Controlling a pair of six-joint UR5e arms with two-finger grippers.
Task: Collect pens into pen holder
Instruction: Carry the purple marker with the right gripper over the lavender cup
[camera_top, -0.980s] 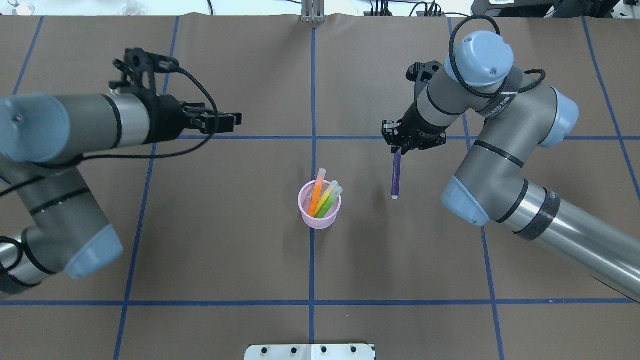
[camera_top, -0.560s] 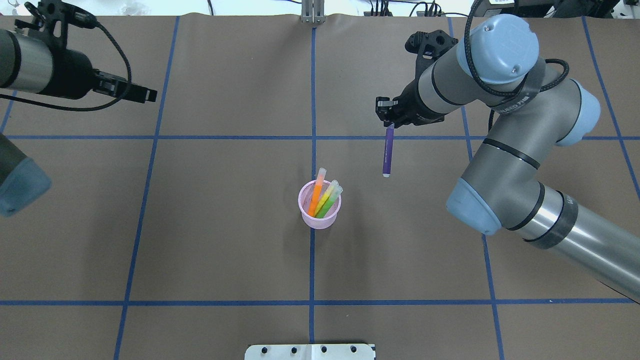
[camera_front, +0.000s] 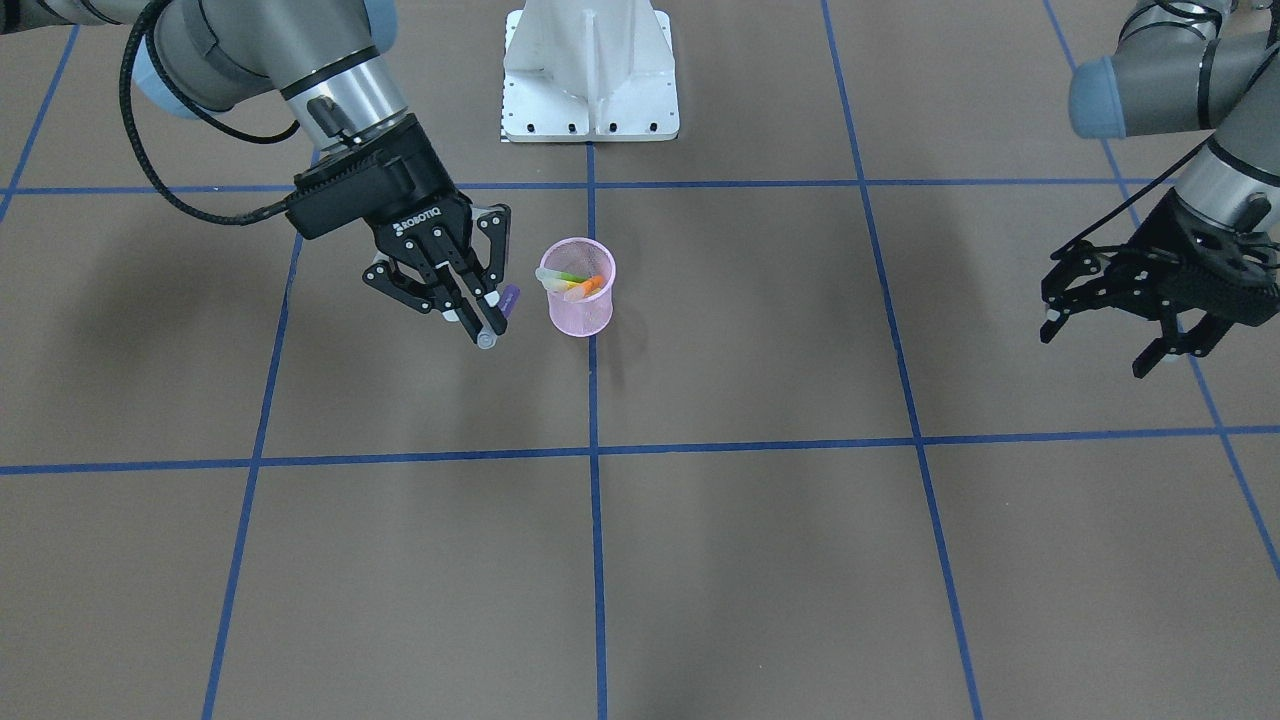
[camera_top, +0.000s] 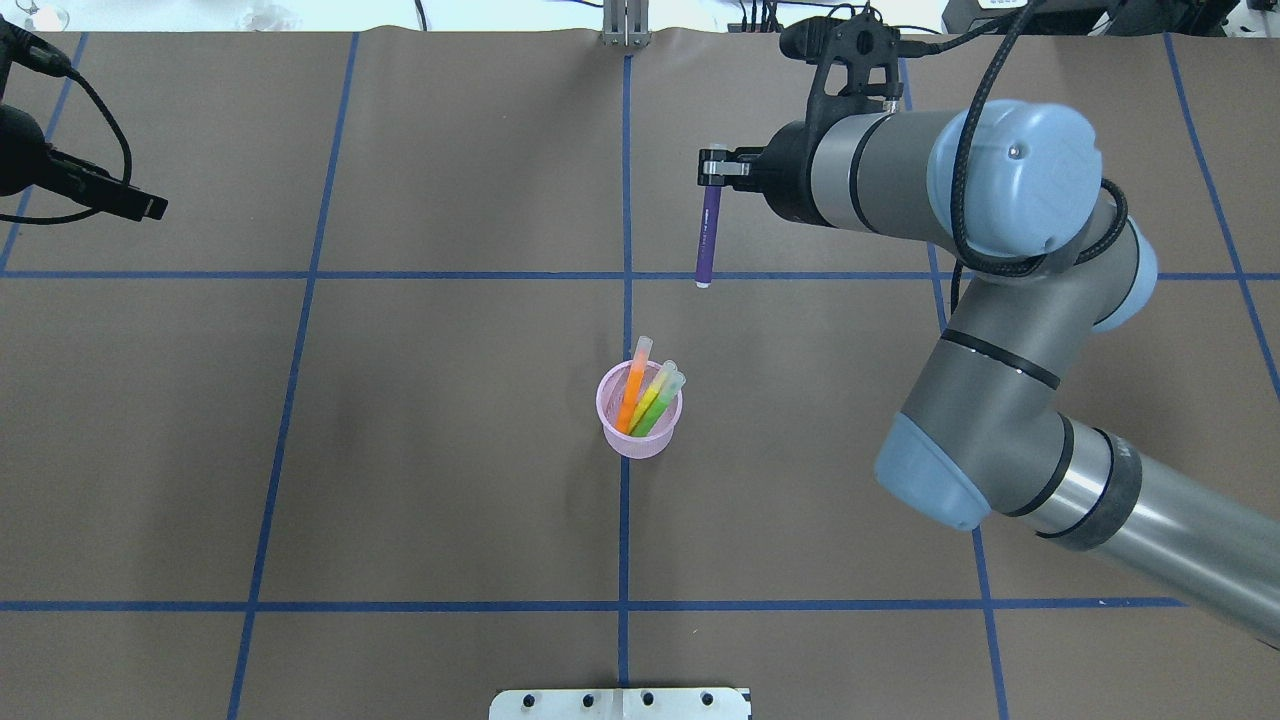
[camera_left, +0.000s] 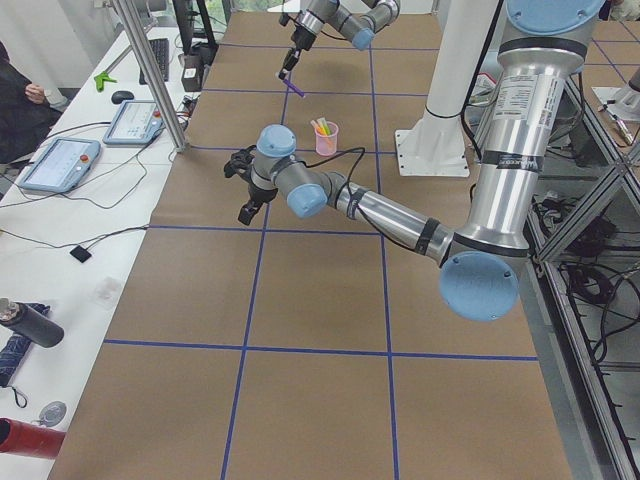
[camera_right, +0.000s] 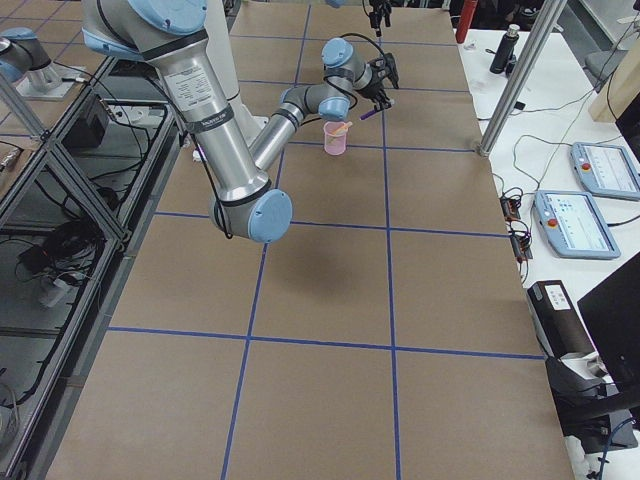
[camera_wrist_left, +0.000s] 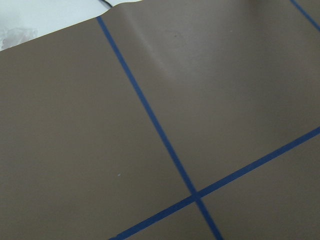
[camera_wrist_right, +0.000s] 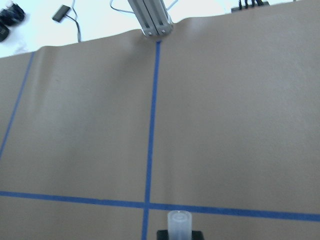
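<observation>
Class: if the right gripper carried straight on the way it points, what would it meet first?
Probably the bare table: the right wrist view shows its brown surface and blue tape ahead of the right gripper and its purple pen. The pen holder lies off that line.

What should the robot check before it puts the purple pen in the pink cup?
1. Purple pen held in the right gripper: ok.
2. Purple pen over the pen holder: not ok, it hangs off to one side.
3. Pen holder standing upright: ok.
4. Room next to the pens inside: ok, they lean together.
5. The left gripper out of the way: ok, open and far off.
6. Grip tight enough: cannot tell.
</observation>
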